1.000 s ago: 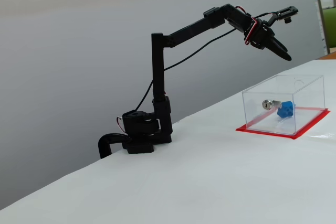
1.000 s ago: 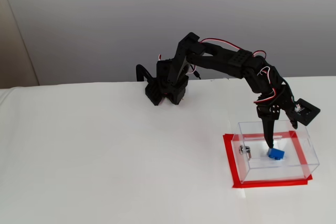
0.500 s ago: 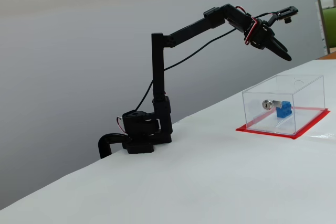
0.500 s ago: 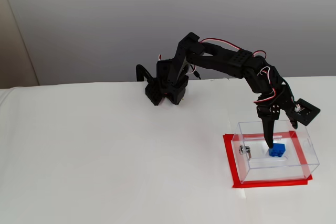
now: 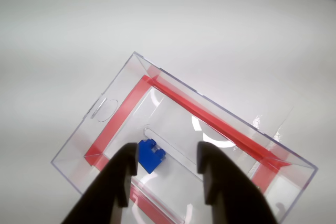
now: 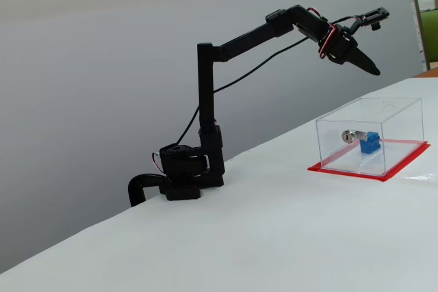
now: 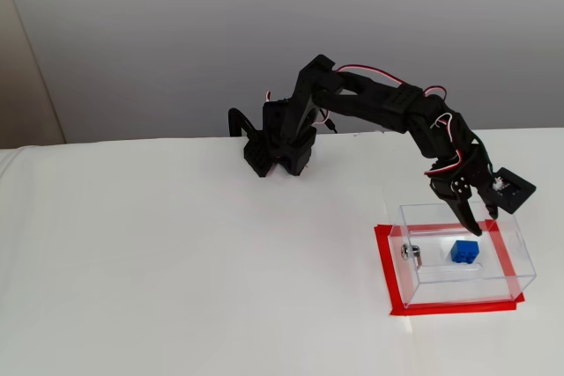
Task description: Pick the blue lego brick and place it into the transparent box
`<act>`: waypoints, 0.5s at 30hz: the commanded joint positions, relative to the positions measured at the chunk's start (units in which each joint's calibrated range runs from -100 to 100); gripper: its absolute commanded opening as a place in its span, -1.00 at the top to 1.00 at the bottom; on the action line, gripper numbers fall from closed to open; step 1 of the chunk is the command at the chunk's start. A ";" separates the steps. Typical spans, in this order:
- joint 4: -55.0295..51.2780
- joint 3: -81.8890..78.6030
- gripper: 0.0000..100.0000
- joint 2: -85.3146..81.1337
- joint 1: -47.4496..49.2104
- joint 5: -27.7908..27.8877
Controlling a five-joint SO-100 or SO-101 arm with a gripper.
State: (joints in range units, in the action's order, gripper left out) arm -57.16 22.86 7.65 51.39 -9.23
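Note:
The blue lego brick (image 5: 151, 156) lies on the floor inside the transparent box (image 5: 110, 125). It shows through the box wall in both fixed views (image 6: 369, 143) (image 7: 465, 251). The box (image 6: 397, 111) (image 7: 520, 263) stands on a red base edge, with a silver lock (image 6: 350, 136) (image 7: 411, 253) on one wall. My gripper (image 5: 164, 174) hangs above the box, open and empty, with the brick seen just inside the left finger in the wrist view. In the fixed views the gripper (image 6: 368, 66) (image 7: 471, 222) is well above the box.
The white table (image 6: 239, 237) spreads around the box. The arm's black base (image 6: 185, 176) (image 7: 278, 151) stands at the table's far edge. A grey wall is behind it.

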 commanded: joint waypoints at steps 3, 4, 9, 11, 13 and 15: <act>0.15 0.20 0.97 -3.03 -3.44 1.72; 0.15 0.11 0.97 -3.88 -4.11 1.72; 0.85 -5.14 0.97 -9.90 -9.73 3.60; 1.54 -8.94 0.97 -13.13 -12.61 4.12; 1.80 -12.73 0.97 -16.35 -15.71 4.59; 1.89 -16.17 0.97 -20.68 -19.19 4.64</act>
State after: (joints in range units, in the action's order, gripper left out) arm -56.13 9.80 -4.95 36.86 -4.93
